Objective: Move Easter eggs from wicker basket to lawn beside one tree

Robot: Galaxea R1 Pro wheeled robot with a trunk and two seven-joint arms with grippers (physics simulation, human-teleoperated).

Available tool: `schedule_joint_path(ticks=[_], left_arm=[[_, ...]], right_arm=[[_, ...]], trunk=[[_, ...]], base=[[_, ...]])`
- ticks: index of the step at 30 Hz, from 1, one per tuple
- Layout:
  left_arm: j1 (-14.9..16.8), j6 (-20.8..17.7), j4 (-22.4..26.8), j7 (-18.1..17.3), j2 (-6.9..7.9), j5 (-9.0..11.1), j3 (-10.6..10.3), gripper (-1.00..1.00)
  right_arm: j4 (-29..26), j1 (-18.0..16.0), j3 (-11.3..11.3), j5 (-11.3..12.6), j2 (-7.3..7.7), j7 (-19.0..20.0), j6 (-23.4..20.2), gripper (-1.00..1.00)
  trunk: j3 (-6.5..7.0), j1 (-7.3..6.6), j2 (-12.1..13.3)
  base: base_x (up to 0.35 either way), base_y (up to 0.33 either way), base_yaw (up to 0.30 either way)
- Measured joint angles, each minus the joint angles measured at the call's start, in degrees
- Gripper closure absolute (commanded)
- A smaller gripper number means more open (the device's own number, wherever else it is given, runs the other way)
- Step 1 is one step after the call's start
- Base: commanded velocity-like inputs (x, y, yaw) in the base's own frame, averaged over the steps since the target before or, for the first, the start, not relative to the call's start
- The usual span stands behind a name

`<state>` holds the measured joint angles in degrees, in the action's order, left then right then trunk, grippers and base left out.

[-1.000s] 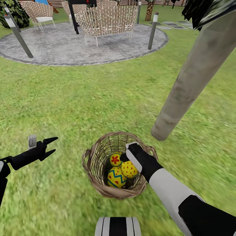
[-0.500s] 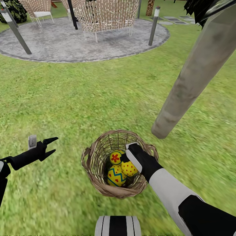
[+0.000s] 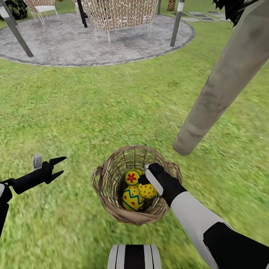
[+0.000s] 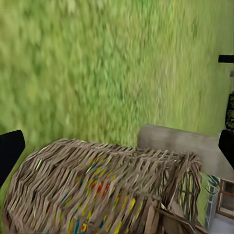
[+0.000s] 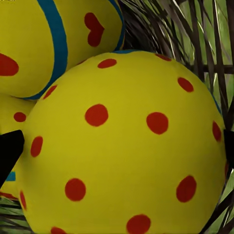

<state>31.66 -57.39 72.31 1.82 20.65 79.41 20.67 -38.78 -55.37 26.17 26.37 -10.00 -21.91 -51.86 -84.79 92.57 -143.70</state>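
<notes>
Head view: The round brown woven-twig basket stands on the short green lawn, near the base of the thick pale grey-beige tree trunk; the trunk's top is cut off by the frame edge. Three yellow painted eggs lie inside the basket: one with a red flower, one with blue zigzag bands, one with red dots. The right pincer reaches into the basket at the red-dotted egg; its fingertips are hidden behind the black wrist housing, so contact cannot be confirmed here. The left pincer hovers over the grass well apart from the basket, its two dark fingers spread. A grey circular paved patch with woven chairs lies beyond; the chairs are cropped.

Left wrist view: The basket's outer wall shows, with blurred egg colours visible through the weave. The trunk lies behind it. Both black fingertips sit at opposite frame edges, spread.

Right wrist view: The red-dotted egg sits between the right pincer's dark fingertips, which show at opposite edges, spread around it. Whether they touch it cannot be told. The zigzag-banded egg touches it.
</notes>
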Motion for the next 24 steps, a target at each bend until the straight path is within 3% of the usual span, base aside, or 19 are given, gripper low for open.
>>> schedule_joint_path(ticks=[3,4,16,21,24], left_arm=[[-0.02,0.00,0.00,0.00,0.00,0.01,0.00,-1.00],[-0.03,-0.01,0.00,0.00,0.00,0.01,0.00,-1.00],[-0.01,-0.02,0.06,0.01,0.00,0.01,-0.04,-1.00],[-0.02,-0.08,0.54,0.01,-0.05,0.05,-0.10,-1.00],[-0.01,-0.08,0.62,0.01,0.00,0.05,-1.53,-1.00]], right_arm=[[-0.46,0.01,-0.25,-0.10,0.00,-0.10,-0.06,-1.00],[-0.46,0.01,-0.26,-0.10,0.00,-0.09,-0.06,1.00],[-1.31,0.00,-0.27,-0.67,0.00,-0.08,-0.26,1.00],[0.12,0.03,-0.28,0.49,0.00,-0.02,0.02,1.00],[0.12,0.03,-0.28,0.45,0.00,-0.02,0.00,1.00]], trunk=[[-0.22,0.03,-0.01],[-0.22,0.03,-0.01],[-0.67,0.08,-0.04],[0.21,-0.02,0.02],[0.65,-0.07,0.04]], base=[[0.000,0.000,0.000],[0.000,0.000,0.000],[0.000,0.000,0.000],[0.000,0.000,0.000],[0.000,0.000,0.000]])
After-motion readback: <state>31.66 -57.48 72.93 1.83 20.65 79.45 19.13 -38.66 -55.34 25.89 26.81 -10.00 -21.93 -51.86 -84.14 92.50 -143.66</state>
